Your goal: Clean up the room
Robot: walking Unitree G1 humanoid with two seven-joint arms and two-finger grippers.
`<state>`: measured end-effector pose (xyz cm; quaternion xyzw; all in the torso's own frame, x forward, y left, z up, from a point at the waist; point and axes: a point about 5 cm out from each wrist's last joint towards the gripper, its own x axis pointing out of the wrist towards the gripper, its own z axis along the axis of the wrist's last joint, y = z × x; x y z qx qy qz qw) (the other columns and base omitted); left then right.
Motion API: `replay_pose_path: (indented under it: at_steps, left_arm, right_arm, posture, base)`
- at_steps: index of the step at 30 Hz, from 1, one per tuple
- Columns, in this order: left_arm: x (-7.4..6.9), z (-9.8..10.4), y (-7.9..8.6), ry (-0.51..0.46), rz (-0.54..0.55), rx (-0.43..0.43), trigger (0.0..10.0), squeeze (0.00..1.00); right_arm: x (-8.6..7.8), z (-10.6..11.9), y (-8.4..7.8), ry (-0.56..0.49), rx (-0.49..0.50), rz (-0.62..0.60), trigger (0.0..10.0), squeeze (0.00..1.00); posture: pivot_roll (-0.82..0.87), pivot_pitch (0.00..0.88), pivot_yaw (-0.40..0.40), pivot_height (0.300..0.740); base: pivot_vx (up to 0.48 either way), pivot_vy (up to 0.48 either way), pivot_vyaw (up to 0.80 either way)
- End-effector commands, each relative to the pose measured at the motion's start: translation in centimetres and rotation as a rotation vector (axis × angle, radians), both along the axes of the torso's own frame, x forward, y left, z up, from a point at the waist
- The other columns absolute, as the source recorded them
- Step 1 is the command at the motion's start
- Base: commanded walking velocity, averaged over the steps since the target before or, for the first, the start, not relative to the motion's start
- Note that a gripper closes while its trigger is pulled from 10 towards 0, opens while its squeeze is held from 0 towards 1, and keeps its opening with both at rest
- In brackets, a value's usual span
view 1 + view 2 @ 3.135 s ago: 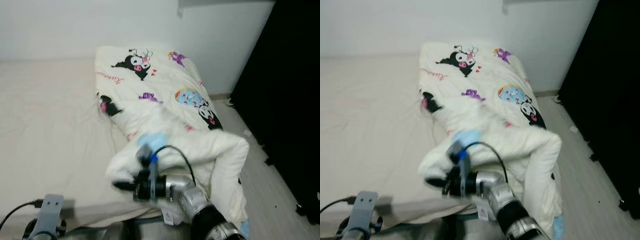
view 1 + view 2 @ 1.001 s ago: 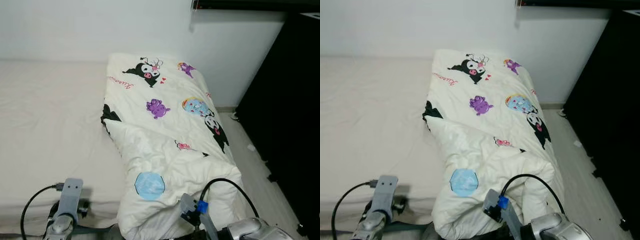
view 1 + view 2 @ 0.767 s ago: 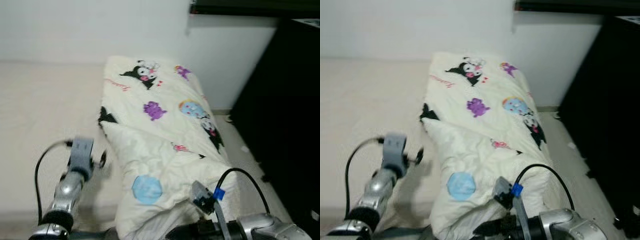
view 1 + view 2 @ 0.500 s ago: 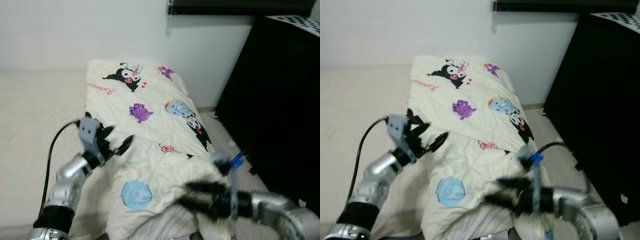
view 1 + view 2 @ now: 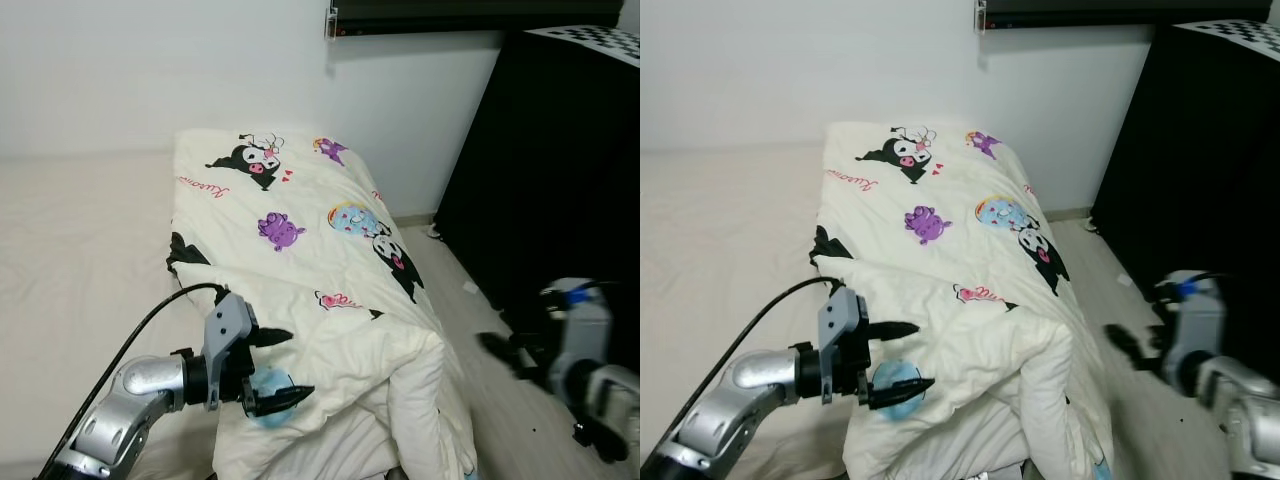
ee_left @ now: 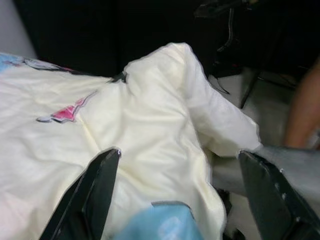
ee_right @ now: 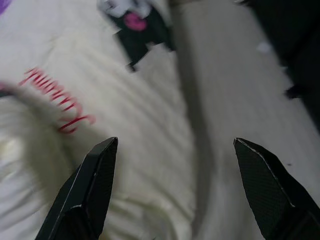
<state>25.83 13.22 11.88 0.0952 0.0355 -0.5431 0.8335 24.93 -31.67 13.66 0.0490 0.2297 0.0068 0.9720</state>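
Note:
A white duvet (image 5: 300, 220) with cartoon prints lies along the right side of the bed, and its front end hangs bunched over the bed's corner (image 5: 420, 400). My left gripper (image 5: 298, 365) is open over the duvet's front part, beside a pale blue round print (image 5: 892, 378). In the left wrist view its fingers (image 6: 92, 192) stand wide apart above the folded cloth (image 6: 165, 115). My right gripper (image 5: 1120, 345) is open off to the right, above the floor and clear of the duvet. The right wrist view looks past its fingers (image 7: 90, 185) at duvet and floor, blurred.
The beige mattress (image 5: 70, 240) spreads to the left. A tall black wardrobe (image 5: 560, 150) stands on the right, with a strip of pale wood floor (image 5: 455, 285) between it and the bed. Small scraps (image 5: 470, 288) lie on that floor. A white wall stands behind.
My right gripper has left the duvet's front corner and swung out right over the floor. My left arm rose and reached onto the duvet's front. The camera also shifted.

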Motion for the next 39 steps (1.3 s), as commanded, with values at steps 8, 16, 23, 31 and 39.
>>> replay_pose_path:
  at_steps: [8,16,23,31,39]
  left_arm:
    - [1.3,-2.5,-1.0,-0.013,0.284,0.114,10.0,0.0]
    - [-0.5,-4.4,-1.2,0.05,0.203,0.242,10.0,0.0]
    - [-0.1,-4.7,0.2,0.039,0.22,0.308,10.0,0.0]
    - [0.7,-5.9,0.7,-0.034,0.279,0.414,0.0,0.0]
    - [0.0,-6.8,1.0,-0.031,0.233,0.504,0.0,0.0]
  right_arm:
    - [1.0,2.4,-1.5,-0.166,-0.039,-0.123,10.0,0.0]
    - [1.3,2.3,-1.4,-0.173,-0.052,-0.152,10.0,0.0]
    - [1.6,2.4,-1.7,-0.198,-0.049,-0.185,10.0,0.0]
    - [1.7,2.8,-1.6,-0.212,-0.053,-0.187,10.0,0.0]
    - [1.7,3.1,-1.9,-0.217,-0.059,-0.196,10.0,0.0]
  posture:
    - [-0.04,0.105,-0.021,0.601]
    - [-0.04,0.11,-0.019,0.601]
    - [-0.04,0.111,-0.02,0.601]
    - [-0.04,0.111,-0.019,0.601]
    - [-0.05,0.114,-0.023,0.601]
  base:
    - [0.0,0.0,0.0]
    - [0.0,0.0,0.0]
    - [0.0,0.0,0.0]
    - [0.0,0.0,0.0]
    - [0.0,0.0,0.0]
